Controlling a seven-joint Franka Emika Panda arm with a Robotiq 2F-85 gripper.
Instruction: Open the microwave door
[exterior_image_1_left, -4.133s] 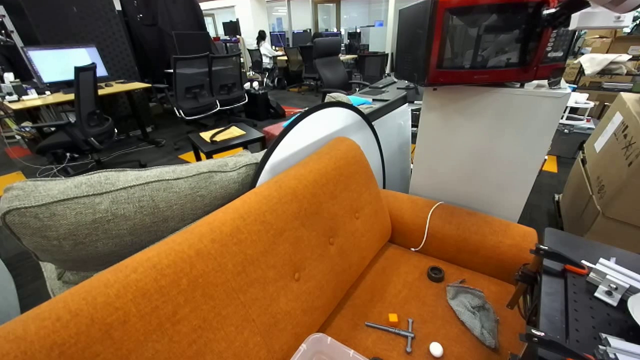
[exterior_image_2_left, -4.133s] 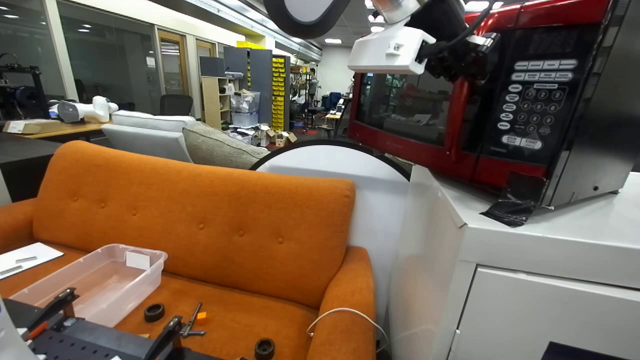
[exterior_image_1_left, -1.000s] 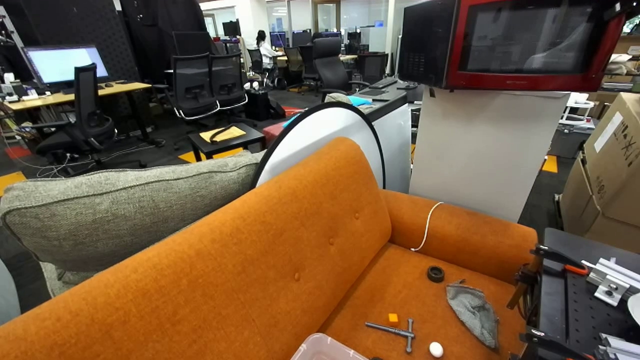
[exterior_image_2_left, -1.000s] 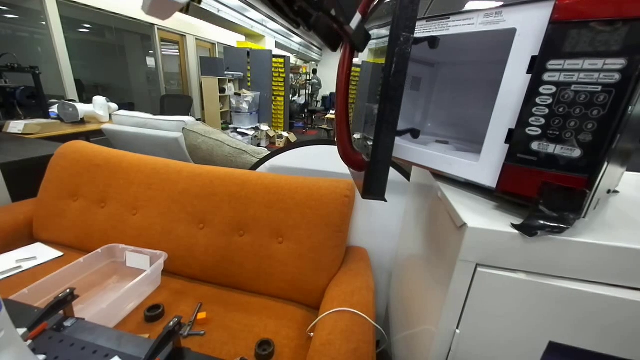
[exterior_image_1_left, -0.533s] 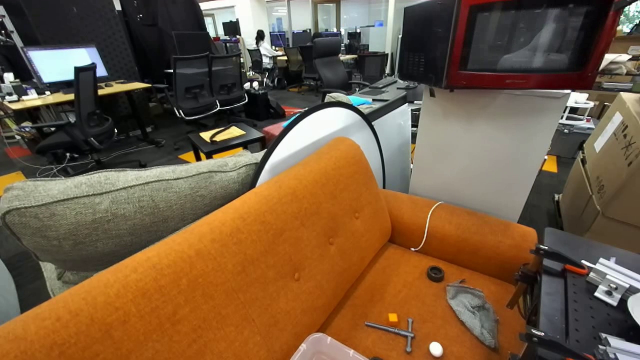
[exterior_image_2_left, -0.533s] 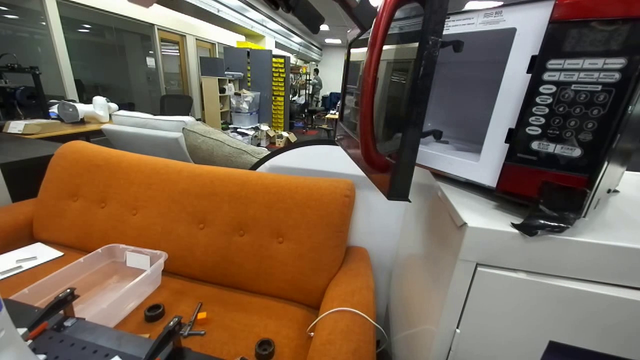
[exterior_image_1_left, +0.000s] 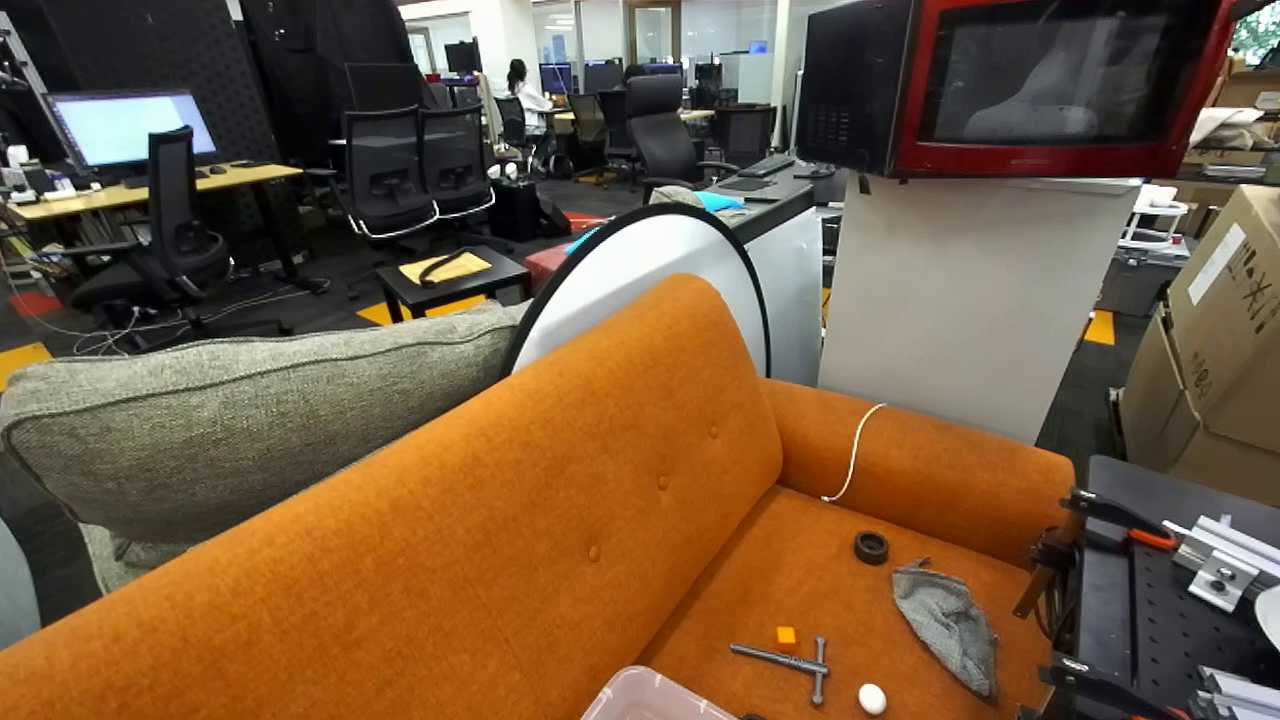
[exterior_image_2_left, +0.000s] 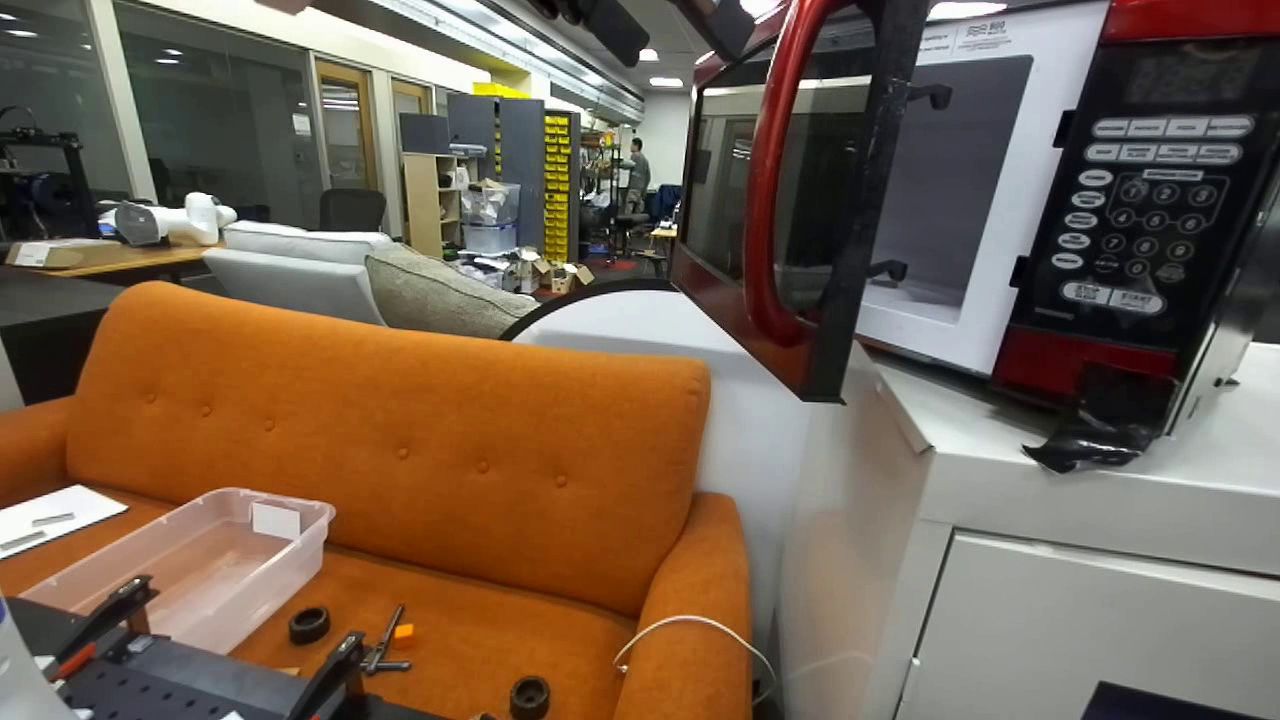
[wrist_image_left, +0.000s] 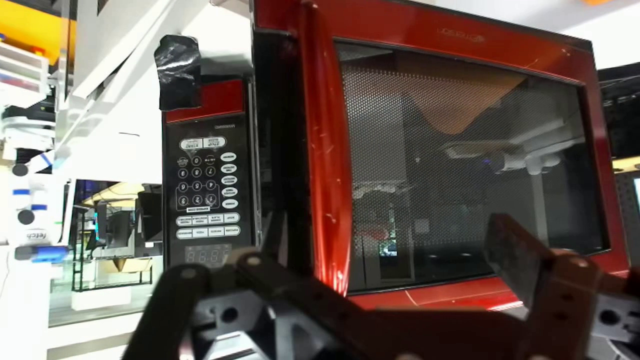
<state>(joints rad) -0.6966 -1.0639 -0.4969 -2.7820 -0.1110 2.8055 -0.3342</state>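
Note:
The microwave door (exterior_image_2_left: 735, 325) stands ajar, swung out from the red-fronted microwave (exterior_image_2_left: 1150, 330), whose pale inside shows past its edge. Its red handle (exterior_image_2_left: 765, 210) is free of any grip. In an exterior view the door's dark window (exterior_image_1_left: 1050, 80) faces the camera. The wrist view looks onto the door front, handle (wrist_image_left: 327, 165) and red frame. There my gripper (wrist_image_left: 389, 222) is open, fingers (wrist_image_left: 517, 245) wide apart with nothing held; the handle appears beyond them, nearer the left finger. Only dark parts of the arm or gripper (exterior_image_2_left: 615, 30) show along the top edge of the other exterior view.
A white cabinet (exterior_image_2_left: 1090, 600) carries the microwave, with black tape (exterior_image_2_left: 1085, 425) at its lower corner. Below stands an orange sofa (exterior_image_2_left: 400, 430) holding a clear bin (exterior_image_2_left: 190, 570) and small parts. A round white panel (exterior_image_1_left: 650, 280) leans behind the sofa.
Four seconds ago the door was closed with my gripper at the handle. A second ago it stood wide; since then the gripper has let go and drawn away, and the door has swung partly back.

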